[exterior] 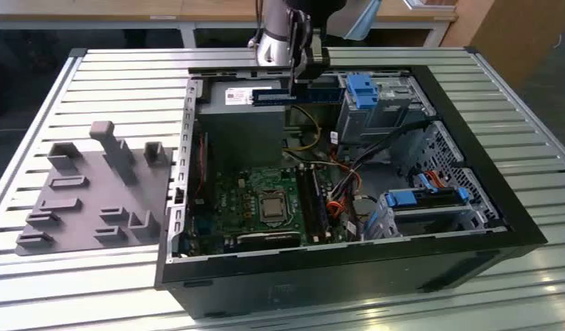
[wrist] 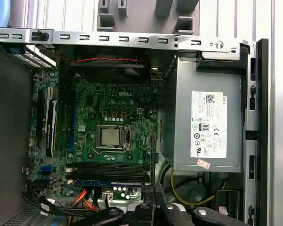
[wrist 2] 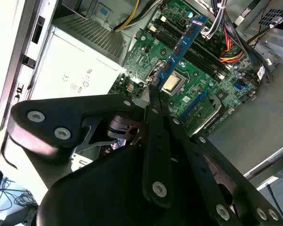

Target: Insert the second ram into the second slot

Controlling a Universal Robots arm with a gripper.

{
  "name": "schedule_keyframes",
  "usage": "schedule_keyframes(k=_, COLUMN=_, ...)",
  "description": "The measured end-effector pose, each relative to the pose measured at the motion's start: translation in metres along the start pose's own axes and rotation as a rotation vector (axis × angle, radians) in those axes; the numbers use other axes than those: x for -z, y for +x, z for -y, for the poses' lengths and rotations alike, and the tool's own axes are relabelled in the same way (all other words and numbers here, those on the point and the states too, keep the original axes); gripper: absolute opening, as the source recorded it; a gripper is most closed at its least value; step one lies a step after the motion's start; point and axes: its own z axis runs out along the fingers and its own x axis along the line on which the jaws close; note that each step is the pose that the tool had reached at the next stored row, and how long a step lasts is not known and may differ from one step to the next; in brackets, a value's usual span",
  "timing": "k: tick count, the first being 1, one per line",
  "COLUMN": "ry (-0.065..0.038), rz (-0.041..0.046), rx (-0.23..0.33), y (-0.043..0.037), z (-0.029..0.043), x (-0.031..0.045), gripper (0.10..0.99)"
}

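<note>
A ribbed, silvery metal counter (exterior: pixel 98 69) carries an open black computer case (exterior: pixel 356 276), with a grey moulded fixture tray (exterior: pixel 80 200) lying beside it towards the exterior view's left. Inside the case sit a green motherboard (exterior: pixel 255 186) and a grey power supply box (exterior: pixel 236 131). The black linkage gripper (exterior: pixel 295 86) is closed on the second ram (exterior: pixel 292 96), a long, thin blue circuit-board stick. The stick is held level in the air over the power supply end of the case, well apart from the dark memory slots (exterior: pixel 310 200) on the board. In the second wrist view the gripper (wrist 2: pixel 152 92) has its fingers pinched together on the stick (wrist 2: pixel 181 47), which runs away from them above the motherboard (wrist 2: pixel 198 80).
</note>
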Motion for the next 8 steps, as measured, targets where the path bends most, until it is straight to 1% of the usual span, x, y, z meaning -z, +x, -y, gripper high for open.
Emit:
schedule_keyframes(k=3, ry=0.0, rz=0.0014, rx=0.0, y=0.0003, z=0.0, x=0.0, gripper=0.114)
schedule_keyframes(k=8, ry=0.0, rz=0.0014, rx=0.0, y=0.0014, z=-0.0001, x=0.0, gripper=0.114)
